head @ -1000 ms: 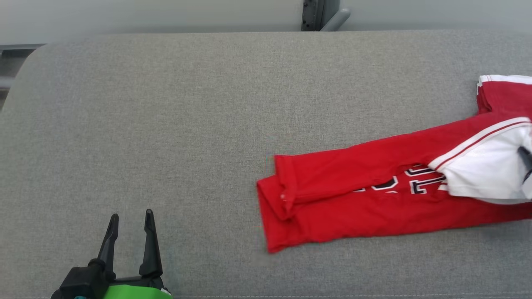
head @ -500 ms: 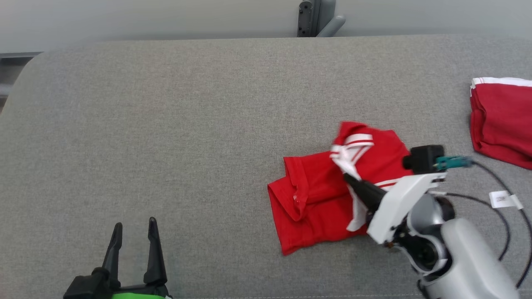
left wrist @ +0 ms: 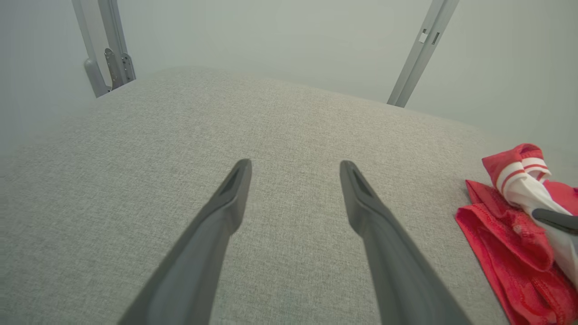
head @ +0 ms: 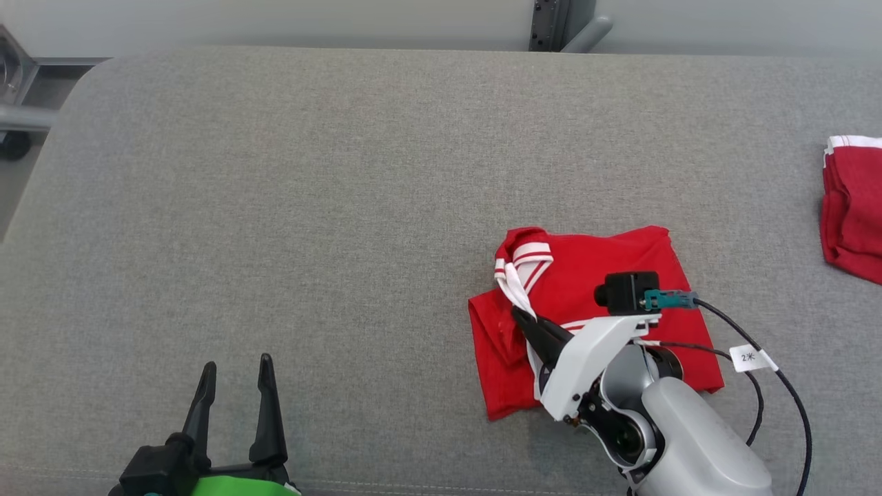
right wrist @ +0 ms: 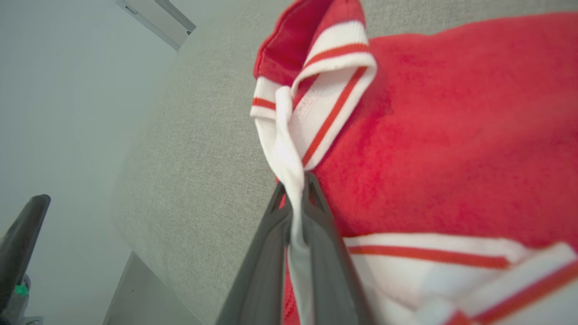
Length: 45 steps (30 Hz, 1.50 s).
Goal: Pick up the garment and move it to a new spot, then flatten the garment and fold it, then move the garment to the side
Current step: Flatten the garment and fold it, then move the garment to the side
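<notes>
The garment (head: 613, 258) is red with white striped trim and lies doubled over right of centre on the grey padded table (head: 331, 193). My right gripper (head: 518, 315) is shut on a white strip of trim at the garment's left side, its fingers pointing up-left. The right wrist view shows the white trim pinched between the two fingers of the right gripper (right wrist: 295, 187), with the red garment (right wrist: 451, 135) beyond. My left gripper (head: 236, 365) stands open at the lower left, over bare table. From the left wrist, the left gripper (left wrist: 294, 164) gapes wide, with the garment (left wrist: 510, 239) far right.
A second red cloth (head: 854, 207) with a white edge lies at the table's right edge. A black cable with a white tag (head: 751, 358) trails from the right wrist. A metal post (head: 551, 24) stands behind the table's far edge.
The garment lay stretched out long a second ago; my right gripper has carried its trimmed end leftward over the rest, so it now lies doubled. The head camera shifted too. The left gripper stayed open.
</notes>
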{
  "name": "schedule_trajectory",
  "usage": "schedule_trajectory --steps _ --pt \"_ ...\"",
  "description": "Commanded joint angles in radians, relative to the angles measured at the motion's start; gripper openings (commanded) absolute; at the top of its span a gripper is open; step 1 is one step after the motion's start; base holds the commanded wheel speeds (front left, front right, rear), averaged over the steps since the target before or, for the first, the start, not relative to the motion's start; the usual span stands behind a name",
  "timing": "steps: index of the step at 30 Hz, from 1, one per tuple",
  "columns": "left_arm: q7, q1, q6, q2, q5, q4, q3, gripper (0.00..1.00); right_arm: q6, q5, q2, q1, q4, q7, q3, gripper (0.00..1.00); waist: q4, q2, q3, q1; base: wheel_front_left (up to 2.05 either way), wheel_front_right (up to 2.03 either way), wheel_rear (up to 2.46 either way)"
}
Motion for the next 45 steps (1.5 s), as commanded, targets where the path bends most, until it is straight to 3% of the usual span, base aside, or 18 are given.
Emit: schedule_trajectory --steps 1,2,3,4,8,11,19,28,33,38,45 --pt "-0.003 0.001 0.006 0.001 0.001 0.001 0.001 1.0 0.0 0.016 -0.001 -0.018 0.015 -0.029 0.012 0.0 0.003 -0.0001 -0.006 0.0 0.0 0.0 0.0" --pt "-0.003 0.005 0.006 0.001 0.001 0.002 0.002 1.0 0.0 0.023 -0.001 -0.024 0.022 -0.046 0.025 0.03 0.003 -0.0001 -0.009 0.0 0.0 0.0 0.0" --pt "-0.003 0.009 0.005 0.001 0.001 0.004 0.004 1.0 0.0 0.023 0.001 -0.028 0.025 -0.064 0.038 0.77 0.002 -0.0001 -0.013 0.0 0.0 0.0 0.0" --pt "-0.003 0.014 0.007 0.001 0.003 0.006 0.005 1.0 0.0 0.025 0.0 -0.029 0.03 -0.079 0.048 1.0 -0.001 -0.0001 -0.018 0.0 0.0 0.0 0.0" --pt "-0.003 0.029 0.01 0.001 0.006 0.009 0.01 1.0 0.0 -0.042 -0.001 -0.029 0.02 -0.144 0.049 1.0 -0.013 -0.0001 -0.038 0.0 0.0 0.0 0.0" --pt "-0.003 0.042 0.012 0.001 0.015 0.008 0.021 1.0 0.0 -0.161 -0.005 0.018 -0.02 -0.224 0.006 1.0 -0.027 -0.0001 -0.059 0.0 0.0 0.0 0.0" --pt "-0.003 0.091 0.008 0.001 0.03 0.01 0.047 1.0 0.0 -0.323 -0.063 0.203 -0.209 -0.307 -0.183 1.0 -0.081 -0.0001 -0.129 0.0 0.0 0.0 0.0" --pt "-0.002 0.12 0.003 0.001 0.047 -0.004 0.048 1.0 0.0 -0.536 -0.13 0.37 -0.211 -0.447 -0.396 1.0 -0.102 -0.0001 -0.177 0.0 0.0 0.0 0.0" --pt "-0.003 0.121 -0.013 0.001 0.089 0.014 0.058 1.0 0.0 -0.628 -0.107 0.417 -0.178 -0.485 -0.47 1.0 -0.085 -0.0001 -0.195 0.0 0.0 0.0 0.0" --pt "-0.003 0.119 -0.056 0.001 0.127 0.067 0.072 1.0 -0.001 -0.692 -0.067 0.459 -0.176 -0.487 -0.517 1.0 -0.065 -0.0001 -0.219 0.0 0.0 0.0 0.0" --pt "-0.002 0.09 -0.073 0.001 0.114 0.099 0.069 1.0 -0.001 -0.699 -0.037 0.463 -0.16 -0.488 -0.533 1.0 -0.056 -0.0001 -0.227 0.0 0.0 0.0 0.0"
